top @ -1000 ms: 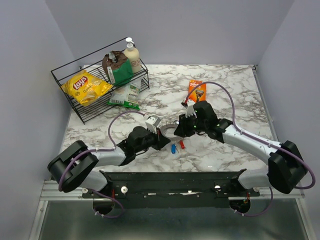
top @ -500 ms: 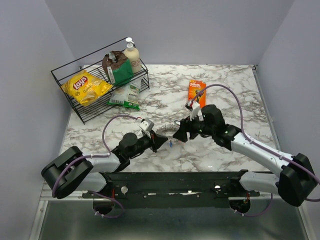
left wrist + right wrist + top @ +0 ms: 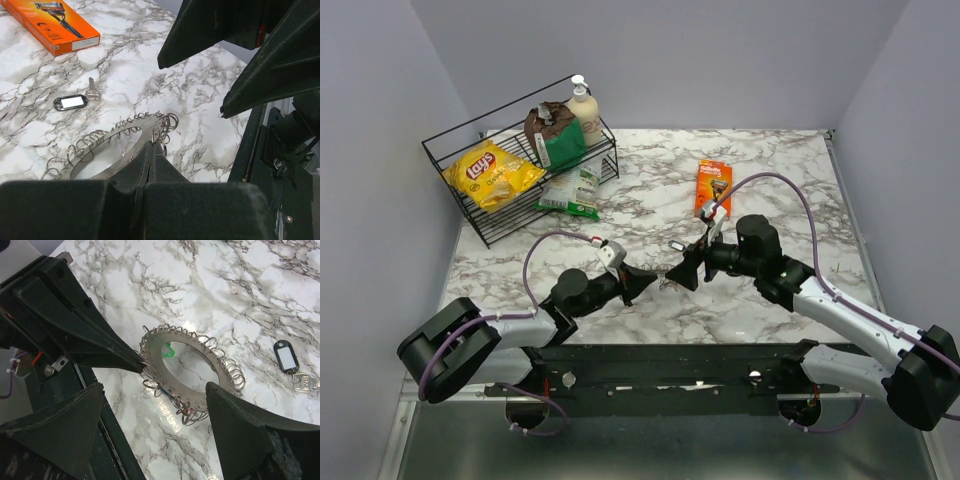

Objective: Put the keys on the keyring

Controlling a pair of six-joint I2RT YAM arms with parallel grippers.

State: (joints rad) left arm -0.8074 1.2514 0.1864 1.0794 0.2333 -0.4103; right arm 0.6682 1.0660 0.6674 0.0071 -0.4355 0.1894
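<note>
Left jaws are pressed together on the rim of the keyring (image 3: 222, 372) and hold it over the table (image 3: 240, 285). Right jaws stand wide apart, facing the ring and clear of it. I note a green piece (image 3: 169, 351) showing in the ring's opening. A black-tagged key (image 3: 290, 365) lies on the table beyond.

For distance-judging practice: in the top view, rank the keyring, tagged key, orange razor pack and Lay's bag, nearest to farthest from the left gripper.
1. keyring: pinched in the left gripper, centre front.
2. tagged key: just behind, to the right.
3. orange razor pack: farther back, right.
4. Lay's bag: far back left.
</note>
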